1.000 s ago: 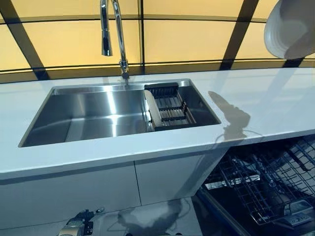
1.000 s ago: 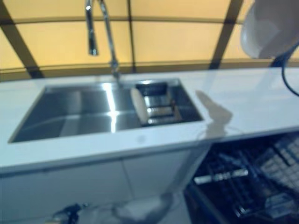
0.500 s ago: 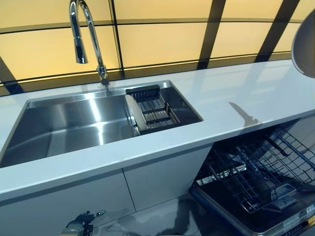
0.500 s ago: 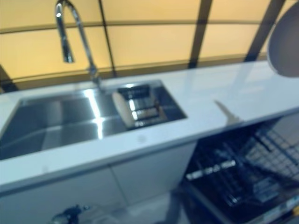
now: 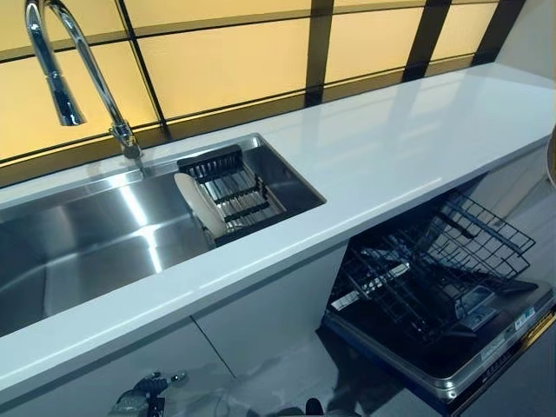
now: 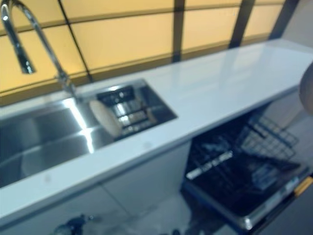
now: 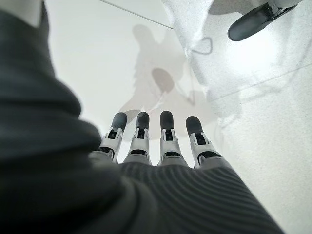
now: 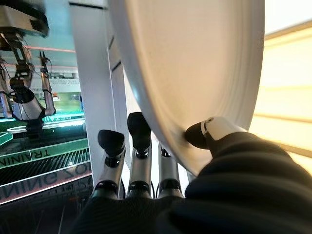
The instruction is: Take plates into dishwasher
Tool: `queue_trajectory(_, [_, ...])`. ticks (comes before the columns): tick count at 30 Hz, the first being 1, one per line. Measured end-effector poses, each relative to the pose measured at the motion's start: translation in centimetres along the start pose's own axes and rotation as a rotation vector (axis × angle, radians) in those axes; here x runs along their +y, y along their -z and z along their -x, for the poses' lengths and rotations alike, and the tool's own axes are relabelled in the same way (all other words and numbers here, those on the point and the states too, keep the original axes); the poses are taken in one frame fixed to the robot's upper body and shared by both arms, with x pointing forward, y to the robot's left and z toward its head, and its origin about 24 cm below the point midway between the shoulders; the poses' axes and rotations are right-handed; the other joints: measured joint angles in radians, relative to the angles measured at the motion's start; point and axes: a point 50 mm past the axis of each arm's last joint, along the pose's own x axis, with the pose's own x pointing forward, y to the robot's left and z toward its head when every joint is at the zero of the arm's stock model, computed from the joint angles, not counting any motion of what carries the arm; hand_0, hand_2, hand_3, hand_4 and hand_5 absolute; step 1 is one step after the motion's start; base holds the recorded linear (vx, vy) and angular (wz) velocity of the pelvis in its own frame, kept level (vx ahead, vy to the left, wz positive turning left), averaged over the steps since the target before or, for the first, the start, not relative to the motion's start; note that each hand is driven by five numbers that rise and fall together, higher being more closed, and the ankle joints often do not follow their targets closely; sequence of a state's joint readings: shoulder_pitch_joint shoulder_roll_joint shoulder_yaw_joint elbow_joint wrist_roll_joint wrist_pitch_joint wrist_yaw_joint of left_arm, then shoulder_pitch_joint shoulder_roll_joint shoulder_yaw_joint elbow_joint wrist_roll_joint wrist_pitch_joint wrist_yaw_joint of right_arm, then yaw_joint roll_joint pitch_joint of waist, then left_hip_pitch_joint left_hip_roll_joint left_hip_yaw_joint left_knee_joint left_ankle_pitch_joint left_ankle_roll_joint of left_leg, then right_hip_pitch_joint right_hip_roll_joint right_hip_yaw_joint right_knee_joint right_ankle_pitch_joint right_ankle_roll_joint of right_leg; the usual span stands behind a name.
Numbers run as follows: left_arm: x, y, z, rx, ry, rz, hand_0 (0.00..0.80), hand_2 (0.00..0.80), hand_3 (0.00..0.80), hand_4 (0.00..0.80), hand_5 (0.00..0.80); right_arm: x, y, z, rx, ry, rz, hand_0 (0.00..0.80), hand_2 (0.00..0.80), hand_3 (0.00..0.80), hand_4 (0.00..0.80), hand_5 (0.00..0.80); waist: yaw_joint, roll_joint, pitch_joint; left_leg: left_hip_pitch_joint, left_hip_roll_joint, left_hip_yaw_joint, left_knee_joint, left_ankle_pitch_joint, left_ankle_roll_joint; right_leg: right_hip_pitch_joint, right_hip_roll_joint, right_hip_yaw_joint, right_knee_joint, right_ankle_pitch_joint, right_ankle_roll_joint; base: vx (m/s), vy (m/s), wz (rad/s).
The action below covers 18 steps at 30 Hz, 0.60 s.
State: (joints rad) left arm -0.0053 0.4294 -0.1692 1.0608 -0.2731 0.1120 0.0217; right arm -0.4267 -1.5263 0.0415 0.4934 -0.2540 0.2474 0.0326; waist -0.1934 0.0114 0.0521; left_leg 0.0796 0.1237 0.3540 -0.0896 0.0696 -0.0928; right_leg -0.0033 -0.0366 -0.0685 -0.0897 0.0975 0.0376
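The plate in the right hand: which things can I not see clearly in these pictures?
- Plate: cut off by the right wrist view's edges; only a sliver shows at the head views' right edge.
- Right hand: some fingers hidden behind the plate.
- Dishwasher rack: contents blurred, partly under the counter.

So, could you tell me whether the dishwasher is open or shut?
Open: the dishwasher door is down and its wire rack is exposed beneath the counter.

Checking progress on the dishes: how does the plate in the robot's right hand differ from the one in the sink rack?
The held plate is pinched between the right hand's thumb and fingers, off the counter; the sink plate leans on edge in the drying rack, untouched. Neither is in the dishwasher rack yet. Both look pale and round.
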Motion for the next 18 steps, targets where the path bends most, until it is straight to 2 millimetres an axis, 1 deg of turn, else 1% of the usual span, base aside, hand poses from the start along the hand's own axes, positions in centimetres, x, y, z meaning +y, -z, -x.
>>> queue_trajectory(1, [0.0,0.0,0.0,0.000,0.001,-0.011,0.000,0.000,0.000,0.000,0.000,0.1,0.0,0.1,-0.007,-0.004,0.013,0.800,0.800,0.800,0.800,0.800,-0.009,0.001,0.006,0.000,0.000,0.000,0.000,-0.001,0.001,0.000,0.000,0.000,0.000,0.000,0.000,0.000,0.000,0.00])
queue_trajectory(3, [0.0,0.0,0.0,0.000,0.006,-0.023,0.000,0.000,0.000,0.000,0.000,0.7,-0.2,0.5,-0.031,-0.026,0.024,0.800,0.800,0.800,0.800,0.800,-0.014,0.003,0.018,0.000,0.000,0.002,0.000,-0.004,0.003,-0.001,0.001,0.003,0.000,0.000,0.000,-0.012,-0.006,-0.02])
queue_trajectory(5, [0.0,-0.2,0.0,-0.006,0.013,-0.024,0.000,0.000,0.000,0.000,0.000,1.4,-0.2,0.9,-0.042,-0.049,0.038,0.800,0.800,0.800,0.800,0.800,-0.021,0.000,0.024,0.003,0.002,0.004,0.000,-0.005,0.002,-0.001,0.002,0.006,0.000,0.000,0.000,-0.017,-0.009,-0.06])
queue_trajectory(8, [0.0,-0.3,0.0,-0.011,0.018,-0.038,0.000,0.000,0.000,0.000,0.000,2.6,-0.8,1.3,-0.085,-0.094,0.064,0.800,0.800,0.800,0.800,0.800,-0.037,-0.003,0.039,0.004,0.001,0.007,0.000,-0.006,0.002,-0.002,0.002,0.009,0.000,0.000,-0.001,-0.005,-0.004,-0.03])
queue_trajectory(11, [0.0,-0.7,-0.1,-0.019,0.021,-0.063,0.000,0.000,0.000,0.000,0.000,3.8,-1.4,1.5,-0.115,-0.115,0.085,0.800,0.800,0.800,0.800,0.800,-0.038,-0.007,0.046,0.015,0.003,0.028,0.000,-0.010,-0.004,-0.001,0.006,0.028,0.000,0.000,0.000,-0.013,-0.003,-0.17])
queue_trajectory(13, [-0.1,-1.2,-0.1,-0.029,0.025,-0.064,0.000,0.000,0.000,0.000,0.000,4.3,-1.7,1.7,-0.127,-0.121,0.101,0.800,0.800,0.800,0.800,0.800,-0.038,-0.008,0.049,0.015,0.003,0.030,0.001,-0.011,-0.004,-0.003,0.005,0.030,0.000,0.000,0.000,-0.010,0.006,-0.06])
queue_trajectory(15, [-0.3,-1.3,-0.1,-0.026,0.038,-0.068,0.000,0.000,0.000,0.000,0.000,5.0,-1.8,1.8,-0.130,-0.135,0.121,0.800,0.800,0.800,0.800,0.800,-0.038,-0.008,0.051,0.015,0.003,0.031,0.003,-0.012,-0.005,-0.003,0.006,0.032,0.000,0.000,0.000,-0.006,0.005,-0.02])
queue_trajectory(18, [-0.3,-1.5,-0.1,-0.025,0.040,-0.068,0.000,0.000,0.000,0.000,0.000,6.2,-2.4,1.9,-0.149,-0.179,0.198,0.800,0.800,0.800,0.800,0.800,-0.038,-0.006,0.057,0.015,0.003,0.031,0.003,-0.012,-0.005,-0.004,0.006,0.032,0.000,0.000,0.000,0.000,0.000,0.00])
